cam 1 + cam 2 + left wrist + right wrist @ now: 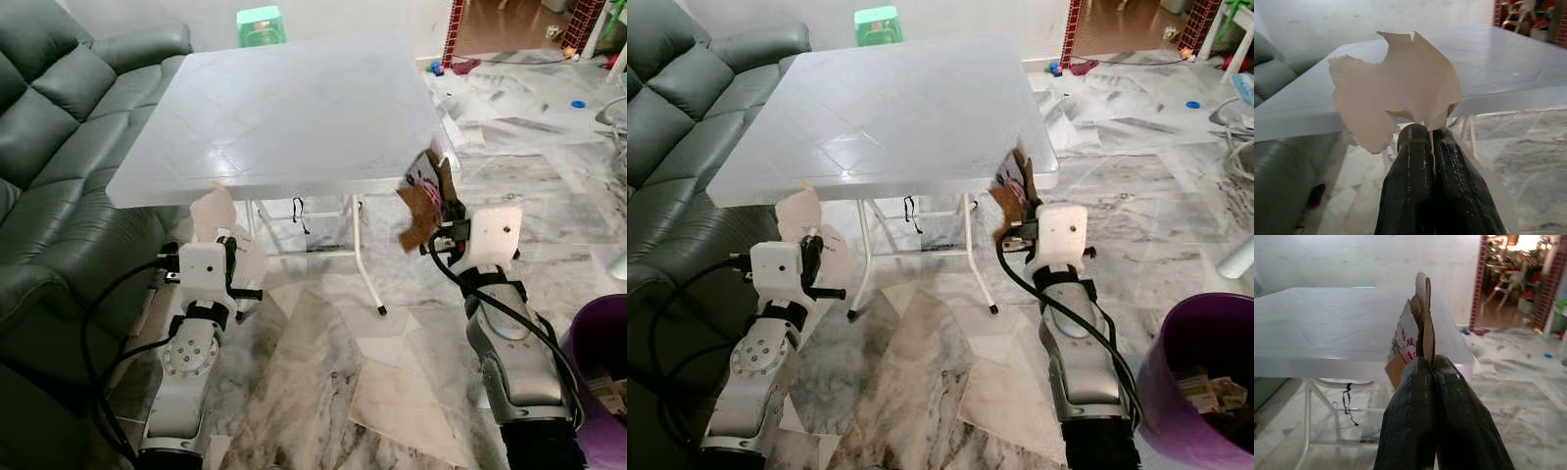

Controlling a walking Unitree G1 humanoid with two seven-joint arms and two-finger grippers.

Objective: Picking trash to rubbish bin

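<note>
A dark green sofa (59, 147) is filling the robot's left side, and a white folding table (284, 108) is standing ahead on the marble floor (323, 382). A purple bin (1205, 392) is sitting at the lower right, cut off by the frame edge, with some scraps lying inside.

The right gripper (1431, 363) is hovering beside the table's near right corner, its fingers clamping a torn piece of cardboard (1418, 328) that is sticking up past the fingertips; its red print is too small to read.

The left gripper (1430, 134) is hovering in front of the table's near edge, fingers pinching the bottom edge of a torn paper scrap (1396, 95) that is fanning upward.
</note>
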